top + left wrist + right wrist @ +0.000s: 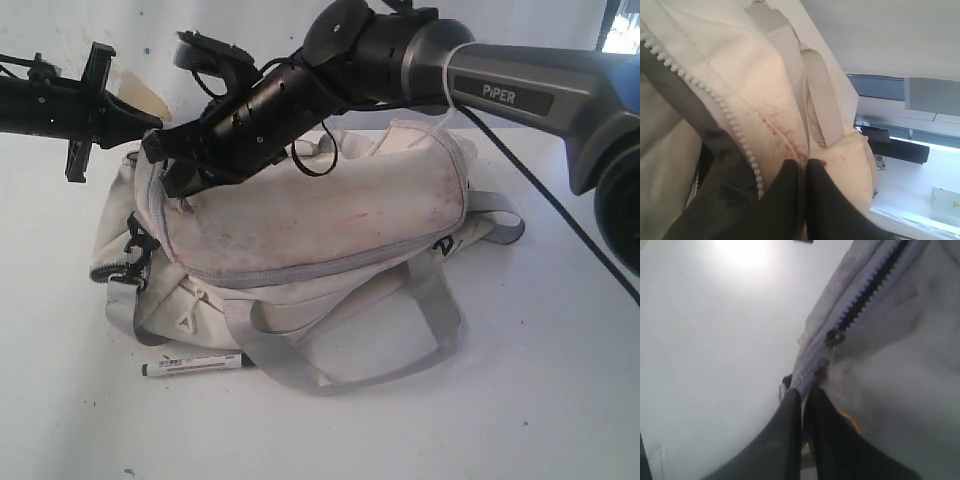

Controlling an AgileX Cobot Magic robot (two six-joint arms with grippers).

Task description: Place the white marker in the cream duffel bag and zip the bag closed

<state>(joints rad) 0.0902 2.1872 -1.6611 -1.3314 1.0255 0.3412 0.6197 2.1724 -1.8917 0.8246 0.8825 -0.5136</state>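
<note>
The cream duffel bag (330,220) lies on its side on the white table (520,420). In front of the bag, on the table, lies the white marker (195,365), with no gripper near it. My right gripper (172,182) reaches across to the bag's left end. In the right wrist view it (807,390) is shut on the zipper strip just below the slider (834,336). At the bag's back left corner my left gripper (148,125) is shut on cream fabric (765,90) beside a grey handle (815,85). Zipper teeth (715,100) edge a dark opening.
The grey webbing handles (440,310) and strap (505,225) sprawl on the table in front of and to the right of the bag. A black clip (135,255) hangs at the bag's left end. The right arm (500,95) spans above the bag.
</note>
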